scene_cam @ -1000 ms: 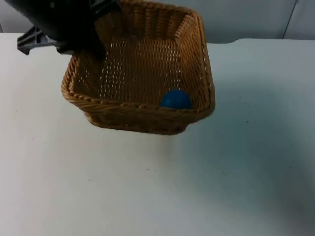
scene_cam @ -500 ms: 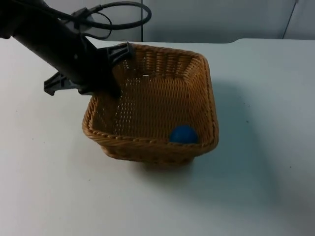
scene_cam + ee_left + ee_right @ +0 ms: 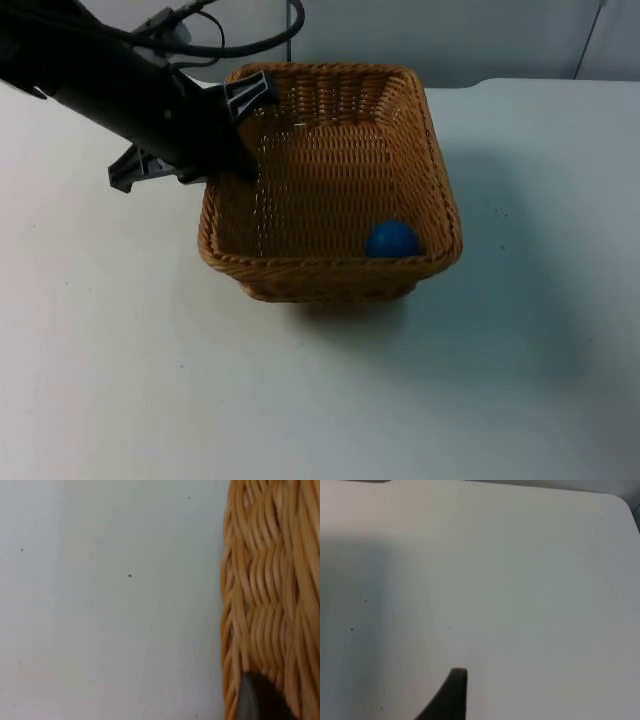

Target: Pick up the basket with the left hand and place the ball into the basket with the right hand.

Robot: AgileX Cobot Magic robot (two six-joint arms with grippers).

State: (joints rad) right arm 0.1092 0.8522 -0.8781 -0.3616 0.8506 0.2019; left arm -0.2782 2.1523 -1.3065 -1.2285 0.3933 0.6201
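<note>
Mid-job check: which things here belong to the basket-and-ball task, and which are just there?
Task things:
wicker basket, gripped at its rim by the left gripper
blue ball, inside the basket
right gripper, over bare table

Just there:
white table
grey partition wall

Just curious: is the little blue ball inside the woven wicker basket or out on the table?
Inside: the blue ball rests on the woven wicker basket's floor, near its front wall.

Through my left wrist camera: the basket (image 3: 272, 595), close up, its tan wicker wall running in thick woven strands with a braided edge toward the worktop (image 3: 110, 605). One black fingertip (image 3: 260, 700) of my left tool lies against the weave. Beside the basket the worktop is white, plain, marked by a few small dark specks.
</note>
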